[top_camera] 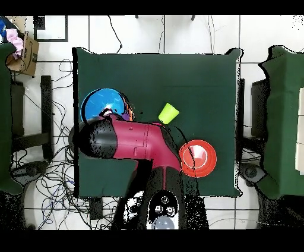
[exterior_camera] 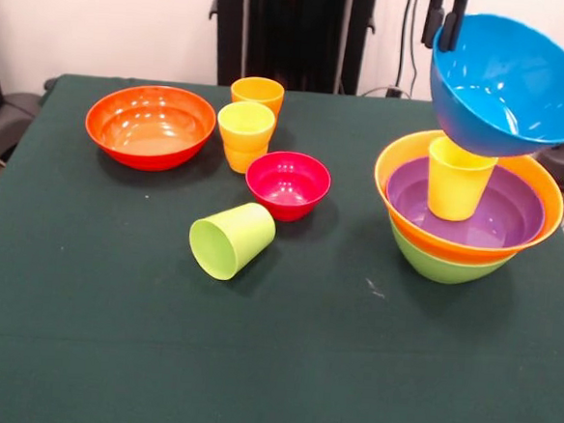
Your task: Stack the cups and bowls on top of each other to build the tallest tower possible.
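My gripper (exterior_camera: 446, 29) is at the top right, shut on the rim of the blue bowl (exterior_camera: 511, 87). It holds the bowl tilted in the air just above the tower. The tower is a lime green bowl (exterior_camera: 443, 268) at the bottom, a large orange bowl (exterior_camera: 546, 206) in it, a purple bowl (exterior_camera: 506, 222) in that, and a yellow cup (exterior_camera: 456, 180) upright inside. The blue bowl's underside is close to this cup's rim. In the overhead view the blue bowl (top_camera: 102, 104) covers the tower and my arm (top_camera: 133, 141) reaches to it.
On the green table cloth (exterior_camera: 271, 366) stand a red-orange bowl (exterior_camera: 151, 125) at the far left, an orange cup (exterior_camera: 258, 92), a second yellow cup (exterior_camera: 246, 132) and a small magenta bowl (exterior_camera: 287, 183). A lime green cup (exterior_camera: 232, 239) lies on its side.
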Action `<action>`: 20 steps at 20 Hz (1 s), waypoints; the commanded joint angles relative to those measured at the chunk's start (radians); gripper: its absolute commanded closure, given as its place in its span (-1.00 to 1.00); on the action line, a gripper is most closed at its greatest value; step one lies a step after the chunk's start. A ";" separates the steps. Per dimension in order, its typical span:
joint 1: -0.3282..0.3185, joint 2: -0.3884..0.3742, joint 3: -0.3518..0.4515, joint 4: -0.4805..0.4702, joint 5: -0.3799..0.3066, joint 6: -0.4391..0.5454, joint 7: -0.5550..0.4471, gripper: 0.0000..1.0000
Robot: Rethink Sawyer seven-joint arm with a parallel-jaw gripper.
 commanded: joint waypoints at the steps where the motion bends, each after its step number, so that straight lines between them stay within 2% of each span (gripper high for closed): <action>1: 0.006 0.030 0.073 0.137 -0.087 -0.073 -0.028 1.00; 10: 0.020 0.058 0.053 0.203 -0.130 -0.180 0.025 1.00; 20: 0.040 0.058 0.058 0.198 -0.102 -0.199 0.064 1.00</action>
